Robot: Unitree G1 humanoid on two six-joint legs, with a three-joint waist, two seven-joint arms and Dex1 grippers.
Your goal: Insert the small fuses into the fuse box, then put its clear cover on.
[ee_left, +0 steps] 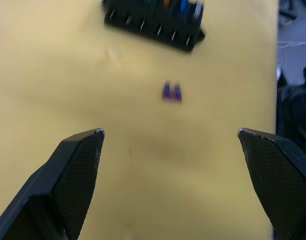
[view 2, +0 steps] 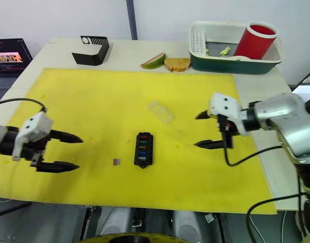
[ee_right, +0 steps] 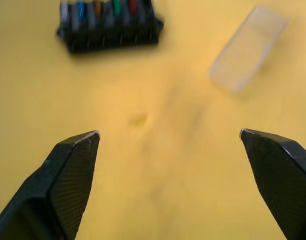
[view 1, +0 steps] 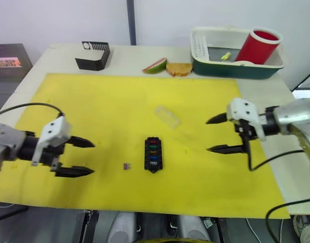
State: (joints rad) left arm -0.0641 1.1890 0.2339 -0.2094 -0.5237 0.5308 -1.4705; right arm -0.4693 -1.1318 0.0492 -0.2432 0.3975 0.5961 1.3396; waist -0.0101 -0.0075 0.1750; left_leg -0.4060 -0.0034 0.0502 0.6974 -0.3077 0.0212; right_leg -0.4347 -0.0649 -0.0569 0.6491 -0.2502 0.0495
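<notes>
The fuse box (view 1: 153,154) lies flat near the middle of the yellow mat (view 1: 109,101), its slots facing up with coloured fuses already seated in a row: red, amber, green and blue show from above, and the right wrist view adds a pale grey one at the end. Going left to right: the left gripper (view 1: 75,157) hovers over the mat's left part with its two black fingers spread wide and nothing between them. Between it and the box, just beside the box's left edge, one purple fuse (view 1: 127,166) lies loose on the mat, apart from everything else. Beyond the box, toward the far side and a little to the right, the clear cover (view 1: 167,116) rests on the mat, faint against the yellow. Further right, the right gripper (view 1: 219,134) also hangs wide open and empty, pointed toward the box.

By my reading, five fuses are in and the sixth remains, so insertion is nearly done. The next move calls for the left gripper to close on the purple fuse, a tiny target needing a careful pinch, then line its blades up with the free slot. The cover comes afterwards.
</notes>
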